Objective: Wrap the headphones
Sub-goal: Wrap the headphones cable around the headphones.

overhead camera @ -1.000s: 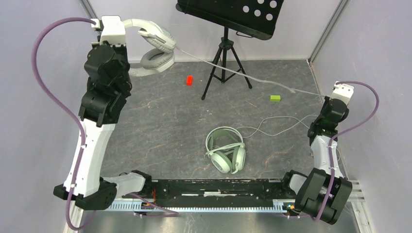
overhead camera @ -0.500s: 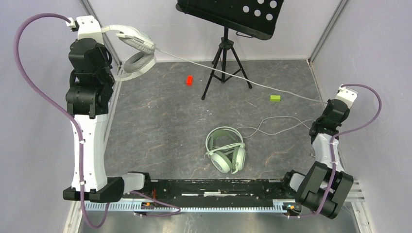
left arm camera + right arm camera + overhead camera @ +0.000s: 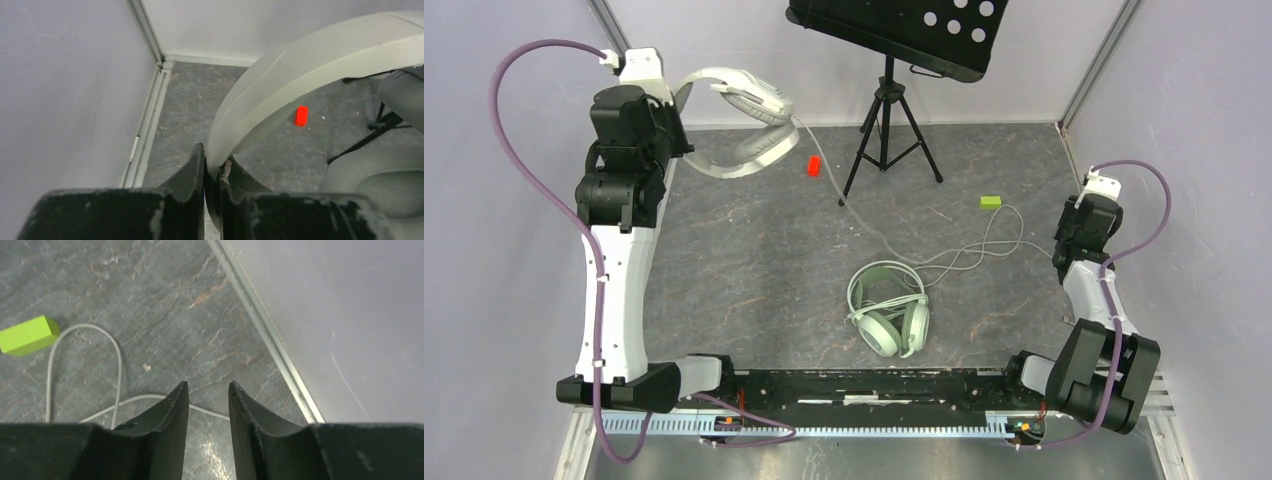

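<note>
White cable trails from the headset your left fingers clamp toward your right fingers, parted, empty, nearer it.

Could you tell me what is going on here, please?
The left claw is shut on the headband of the white-grey over-ear headset, holding it up over the far left corner of the dark stone-patterned table, its thin pale cable trailing down across the surface. The right claw hangs open and empty above cable loops near the small lime-green block. The pale mint-green headset lies unheld mid-table.
</note>
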Controlling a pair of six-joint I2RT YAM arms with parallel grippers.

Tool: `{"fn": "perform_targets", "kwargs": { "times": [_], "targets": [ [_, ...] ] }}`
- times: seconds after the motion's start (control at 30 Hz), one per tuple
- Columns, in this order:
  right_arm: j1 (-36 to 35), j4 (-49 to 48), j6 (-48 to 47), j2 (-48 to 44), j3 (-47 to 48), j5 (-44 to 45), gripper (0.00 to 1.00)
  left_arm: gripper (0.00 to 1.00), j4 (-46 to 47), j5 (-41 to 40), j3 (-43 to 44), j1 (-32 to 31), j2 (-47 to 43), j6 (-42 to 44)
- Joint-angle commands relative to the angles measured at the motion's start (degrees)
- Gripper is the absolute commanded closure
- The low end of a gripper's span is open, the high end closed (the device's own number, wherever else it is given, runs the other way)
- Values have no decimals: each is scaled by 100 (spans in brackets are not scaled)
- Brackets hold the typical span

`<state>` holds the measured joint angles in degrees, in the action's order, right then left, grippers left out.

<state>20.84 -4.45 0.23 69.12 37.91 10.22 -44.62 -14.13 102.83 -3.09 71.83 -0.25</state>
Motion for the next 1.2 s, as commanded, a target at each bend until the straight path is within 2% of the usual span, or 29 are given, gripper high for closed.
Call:
{"fn": "perform_targets", "kwargs": {
  "times": [0.0,0.1,0.27,0.37,0.47,0.57,0.67,0.8,0.93,1.07,1.17],
  "targets": [
    [-34,567,-119,-180,286,-295,57,98,278,711,-44,0,9,-520],
    [-56,728,-215,-402,415,-652,53,98,139,733,-78,-15,42,-503],
    [-392,-81,-483,-970,265,-2340,46,98,139,1122,-132,-17,-50,-501],
    [-962,-786,-557,-1245,42,-3157,42,98,138,2008,-201,-56,-134,-627],
    [-1610,-1662,-327,-1532,-258,-3448,42,98,136,2732,-404,-176,-252,-667],
    [-2246,-2756,432,-1681,-626,-3995,42,98,93,3122,-522,-324,-354,-712],
    [-2876,-3400,1211,-1672,-808,-4432,43,98,98,3457,-617,-400,-484,-755],
    [-3925,-3898,1077,-1801,-1120,-4844,45,98,94,3830,-791,-504,-588,-797],
    [-4901,-5098,865,-2291,-1908,-4682,37,98,116,3956,-1036,-656,-679,-726],
    [-5615,-4613,-164,-2413,-1919,-3964,31,98,122,4233,-1192,-757,-763,-721],
    [-5885,-4306,-553,-2234,-1721,-3801,31,98,222,4410,-1310,-837,-851,-774]
  ]
}}
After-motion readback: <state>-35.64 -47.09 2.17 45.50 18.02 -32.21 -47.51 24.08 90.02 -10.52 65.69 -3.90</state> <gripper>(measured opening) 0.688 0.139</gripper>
